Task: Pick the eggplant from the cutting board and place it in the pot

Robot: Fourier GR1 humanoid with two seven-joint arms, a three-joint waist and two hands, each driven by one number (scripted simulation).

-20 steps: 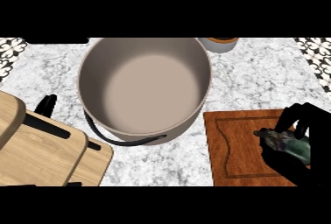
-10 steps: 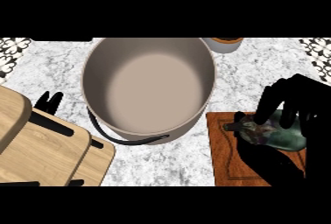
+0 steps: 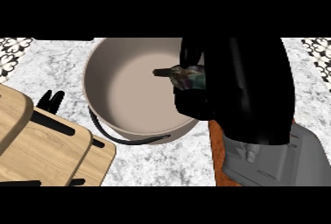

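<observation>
At the lower right of the frame the grey forearm is coming in over a strip of the reddish cutting board, while at the lower left pale wooden boards are lying on the marble counter. Above the forearm, the right hand is filling the upper right, its fingers curling round the eggplant and holding it over the right side of the pot, stem pointing left. The left hand is showing only as straight dark fingers at the middle left, just beside the pot's black handle.
</observation>
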